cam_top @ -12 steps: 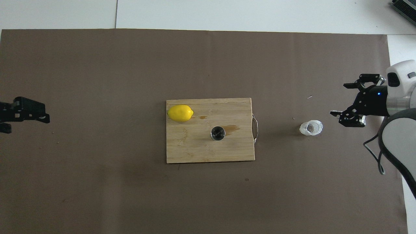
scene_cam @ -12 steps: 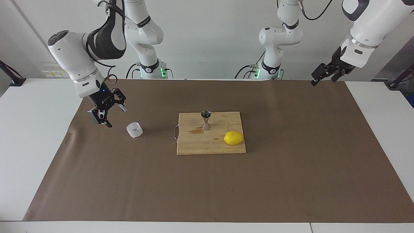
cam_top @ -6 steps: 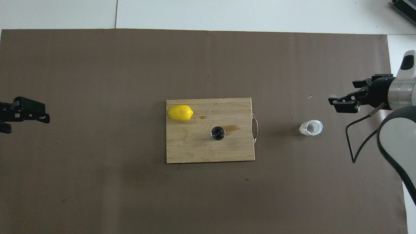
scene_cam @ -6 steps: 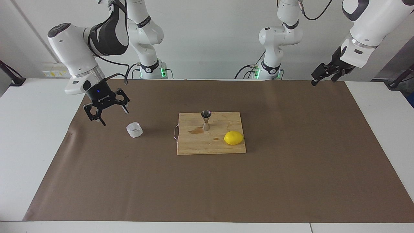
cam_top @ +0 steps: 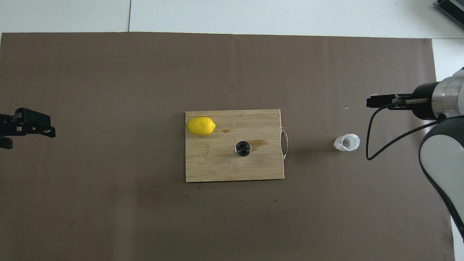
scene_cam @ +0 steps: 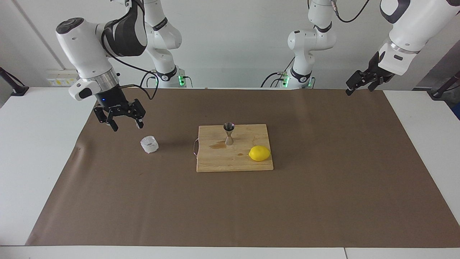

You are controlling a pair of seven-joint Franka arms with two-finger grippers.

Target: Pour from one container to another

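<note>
The translucent ribbed cup (scene_cam: pixel 149 144) (cam_top: pixel 347 142) stands upright on the brown mat, apart from everything else. The silvery hourglass jigger (scene_cam: pixel 228 133) (cam_top: pixel 243 148) stands upright on the wooden cutting board (scene_cam: pixel 215 163) (cam_top: pixel 203 168) at the table's middle. My right gripper (scene_cam: pixel 127 126) (cam_top: pixel 377 101) hangs open and empty over the mat, a short way from the cup toward the right arm's end, not touching it. My left gripper (scene_cam: pixel 354 88) (cam_top: pixel 30 127) waits open and empty, raised over the mat's edge at the left arm's end.
A yellow lemon (scene_cam: pixel 259 153) (cam_top: pixel 201 126) lies on the board's corner, beside the jigger. A brownish wet stain marks the board next to the jigger. A metal handle sticks out of the board's end toward the cup. The brown mat (scene_cam: pixel 230 216) covers most of the table.
My right gripper has twisted round on its own axis, still pointing roughly down, and has risen slightly beside the cup. The left arm, cup and jigger have not moved.
</note>
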